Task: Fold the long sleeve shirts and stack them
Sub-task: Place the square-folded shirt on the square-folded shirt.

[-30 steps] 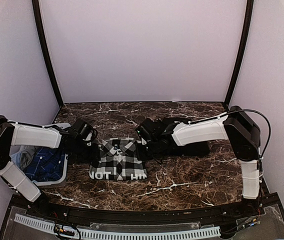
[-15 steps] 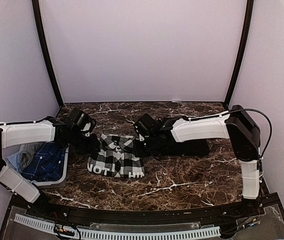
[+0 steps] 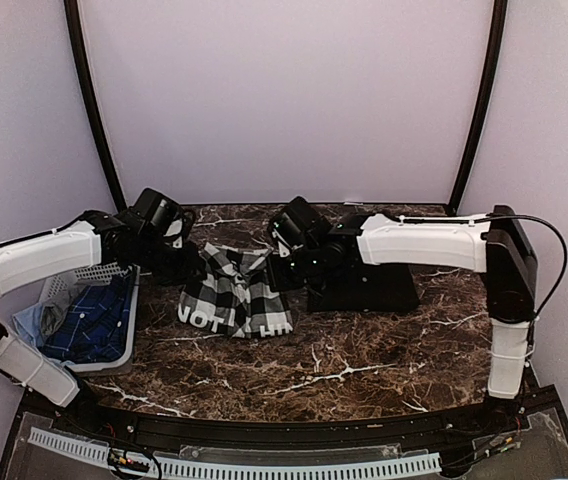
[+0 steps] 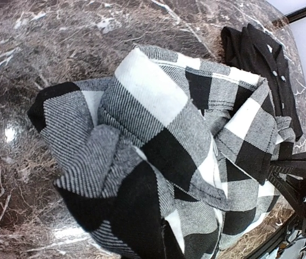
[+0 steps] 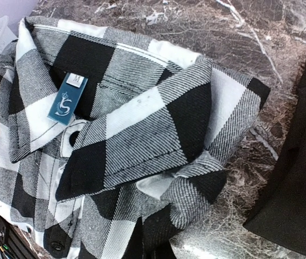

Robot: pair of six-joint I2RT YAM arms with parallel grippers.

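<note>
Dark marble table (image 3: 364,360) under both claws. Checked shirt (image 3: 232,300), black-and-white, hangs between the two claws: its far edge is pulled up off the table toward them, its near hem lies on the marble on the base side of both claws, and the white block letters (image 3: 204,320) run along that hem.

Folded black garment (image 3: 364,288) lies flat on the table just outboard of the right claw, under the right forearm, apart from the checked shirt. White perforated basket (image 3: 129,310) sits outboard of the left claw and nearer the bases, with a blue shirt (image 3: 89,325) inside.

Left claw (image 3: 192,262) is closed on the shirt's far left corner. In the left wrist view, cloth (image 4: 158,145) bunches at the bottom edge and the fingers are mostly hidden by it. Right claw (image 3: 276,268) is closed on the far right corner – in the right wrist view, the fingers show at the bottom edge, on the fabric.

Small blue label (image 5: 67,99) at the collar, just ahead of the right claw.
</note>
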